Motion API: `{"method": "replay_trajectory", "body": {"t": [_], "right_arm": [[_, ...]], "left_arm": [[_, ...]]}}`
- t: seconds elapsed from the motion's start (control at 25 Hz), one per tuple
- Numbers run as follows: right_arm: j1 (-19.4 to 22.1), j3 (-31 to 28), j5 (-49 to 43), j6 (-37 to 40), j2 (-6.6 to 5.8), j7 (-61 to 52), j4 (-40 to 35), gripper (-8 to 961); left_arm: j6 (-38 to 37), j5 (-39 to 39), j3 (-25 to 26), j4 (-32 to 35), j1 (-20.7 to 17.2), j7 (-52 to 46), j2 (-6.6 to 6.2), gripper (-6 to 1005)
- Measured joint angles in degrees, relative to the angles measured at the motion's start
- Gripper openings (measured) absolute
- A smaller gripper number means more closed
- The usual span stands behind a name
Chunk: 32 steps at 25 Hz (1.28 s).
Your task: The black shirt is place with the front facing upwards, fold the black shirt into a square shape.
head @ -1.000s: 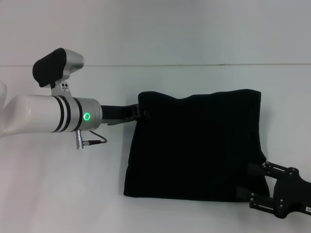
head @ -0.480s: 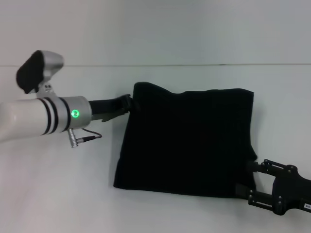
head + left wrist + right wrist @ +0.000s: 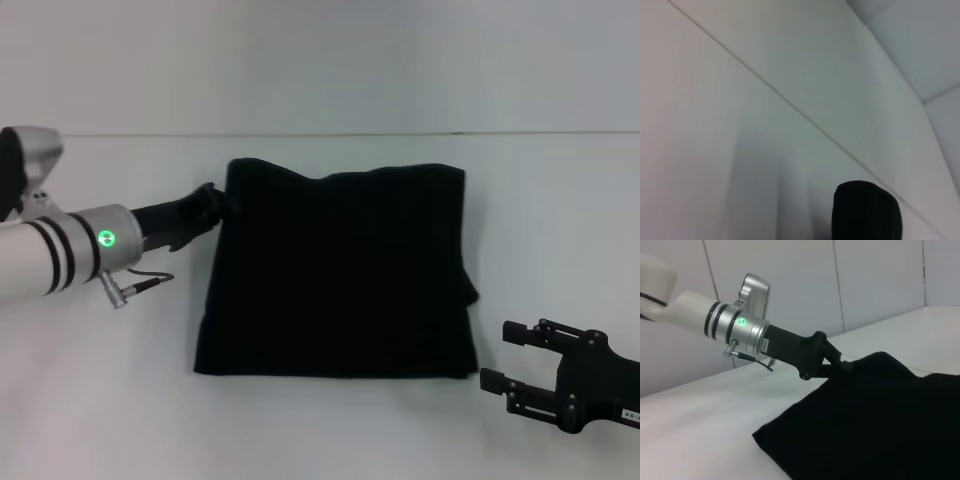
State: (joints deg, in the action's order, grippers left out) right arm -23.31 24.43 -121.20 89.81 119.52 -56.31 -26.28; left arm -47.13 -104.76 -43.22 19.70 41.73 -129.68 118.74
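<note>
Black shirt (image 3: pixel 335 270), pinched at its upper-left corner by your left gripper (image 3: pixel 215 205), slid toward frame left; right gripper (image 3: pixel 505 360), jaws wide, now clear.

the black shirt (image 3: pixel 335 270) lies folded into a rough square, flat on the white table.

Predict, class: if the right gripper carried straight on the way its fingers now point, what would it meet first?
Probably the black shirt. The right gripper, open and off the cloth, points left toward the shirt's near right corner. Its height above the table is unclear, so it might brush over that edge.
</note>
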Motion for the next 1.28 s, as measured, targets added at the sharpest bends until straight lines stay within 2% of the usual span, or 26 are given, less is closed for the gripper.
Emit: {"method": "replay_trajectory", "body": {"t": [0.16,0.6,0.8,0.92,1.04,1.12,1.28], "right_arm": [[-0.13,0.00,0.00,0.00,0.00,-0.04,-0.14,748],[-0.17,-0.32,0.00,0.00,0.00,-0.04,-0.02,747],[-0.33,-0.56,0.28,-0.07,0.00,-0.03,0.18,746],[-0.55,-0.64,0.38,-0.34,0.00,-0.03,0.24,747],[-0.91,-1.30,0.56,-0.97,0.00,-0.03,0.27,748],[-1.18,-2.29,0.65,-1.07,0.01,-0.03,0.28,748],[-1.76,-4.65,1.71,-1.04,0.07,0.30,0.34,748]], "left_arm": [[0.11,0.05,4.00,-0.49,-0.99,1.31,0.19,39],[2.15,0.37,4.43,-0.12,-1.19,2.61,0.64,42],[2.15,1.48,5.59,0.16,-1.89,5.92,0.39,184],[1.40,1.63,5.66,0.90,-2.81,5.91,-0.53,305],[-3.57,2.14,5.70,3.21,-4.25,7.07,-1.65,443],[-9.39,2.48,5.70,5.30,-5.13,9.68,-2.65,485],[-27.03,1.97,5.32,10.33,-7.30,21.17,-5.64,568]]}}
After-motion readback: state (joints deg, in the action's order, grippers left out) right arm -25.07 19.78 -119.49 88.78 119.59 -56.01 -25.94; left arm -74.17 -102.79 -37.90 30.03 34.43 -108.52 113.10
